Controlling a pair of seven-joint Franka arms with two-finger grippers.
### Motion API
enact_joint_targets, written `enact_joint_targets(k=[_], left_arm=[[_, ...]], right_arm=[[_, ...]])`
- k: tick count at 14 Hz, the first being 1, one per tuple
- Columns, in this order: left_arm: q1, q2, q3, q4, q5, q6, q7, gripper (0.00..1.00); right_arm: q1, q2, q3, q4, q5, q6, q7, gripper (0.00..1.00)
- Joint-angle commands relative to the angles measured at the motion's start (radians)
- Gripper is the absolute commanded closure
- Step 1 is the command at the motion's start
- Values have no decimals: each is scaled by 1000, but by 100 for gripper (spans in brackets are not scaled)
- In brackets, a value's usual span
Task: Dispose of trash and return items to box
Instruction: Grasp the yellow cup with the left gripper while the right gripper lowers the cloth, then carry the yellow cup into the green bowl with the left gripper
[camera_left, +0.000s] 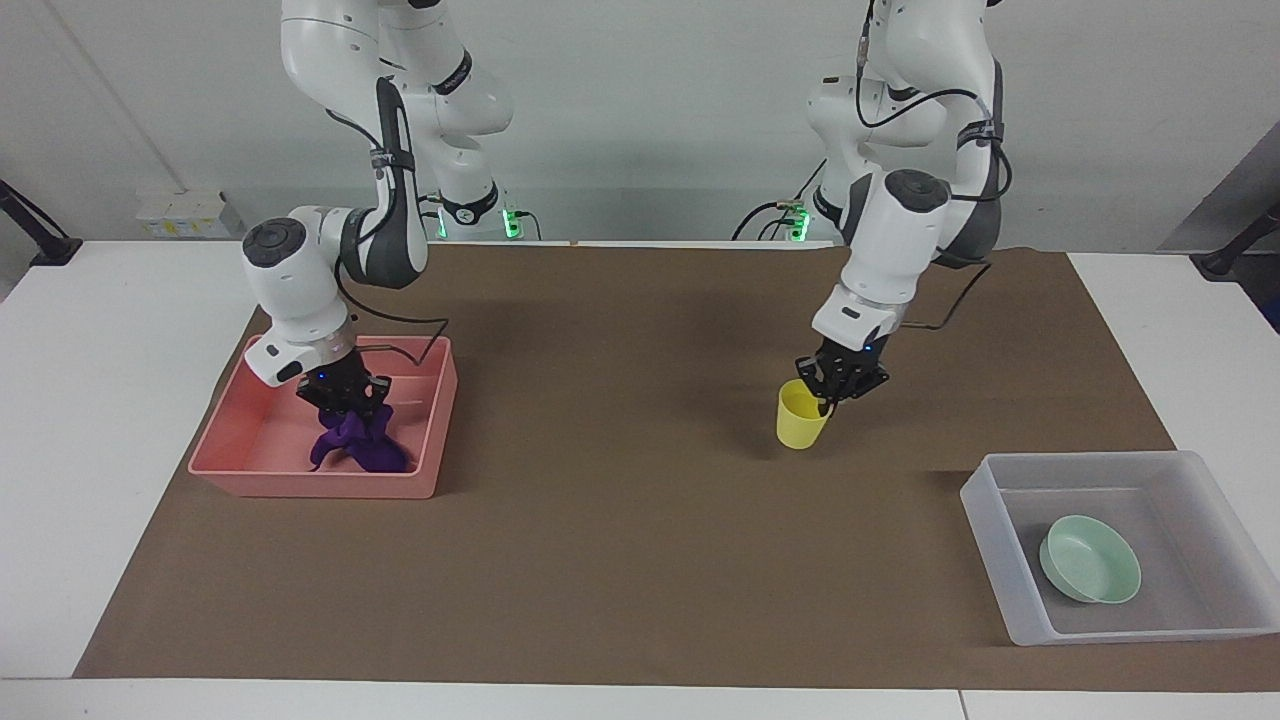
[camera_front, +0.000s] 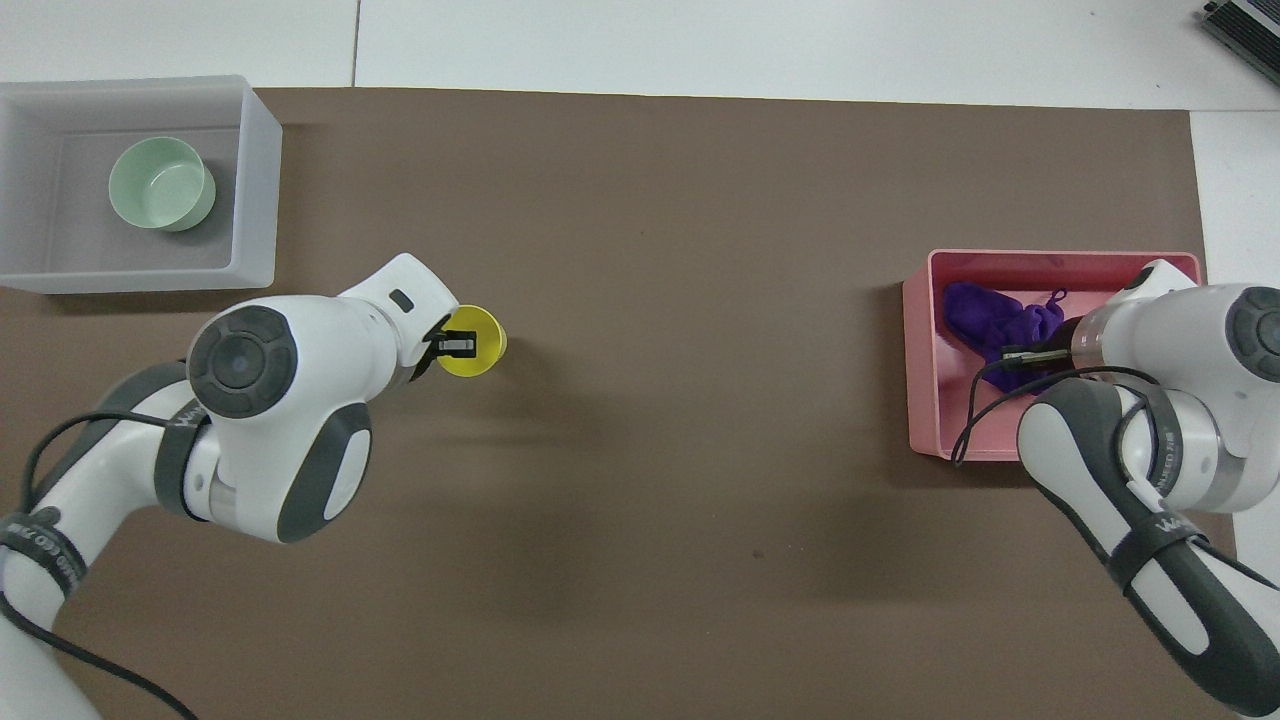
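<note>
Plain brown mat (camera_left: 620, 560) over a white table (camera_left: 90, 330). Solid pink tray (camera_left: 300, 482) at the right arm's end, with a deep purple cloth (camera_left: 355, 448) inside. Bright yellow cup (camera_left: 800, 418) near the middle. Milky, see-through whitish box (camera_left: 1000, 570) at the left arm's end, farther from the robots, with a pale mint-green bowl (camera_left: 1090, 572) in it. White arms with dark grey joints; black left gripper (camera_left: 840, 385) and black right gripper (camera_left: 342, 398). No patterns anywhere, only flat colours.
</note>
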Motion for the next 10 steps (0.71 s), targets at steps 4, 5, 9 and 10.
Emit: enact_joint_targets(k=[4, 5, 9, 10], left_arm=[[209, 160, -11, 348, 17, -257, 160, 100], [239, 192, -13, 391, 17, -271, 173, 100], [331, 317, -17, 583, 13, -372, 263, 100], [355, 369, -19, 656, 6, -404, 298, 100]], right_arm=[[-16, 0, 12, -12, 22, 26, -29, 68], [-16, 0, 12, -12, 22, 24, -24, 16], [-16, -1, 12, -7, 22, 20, -24, 0], [-14, -7, 12, -3, 22, 14, -24, 0]])
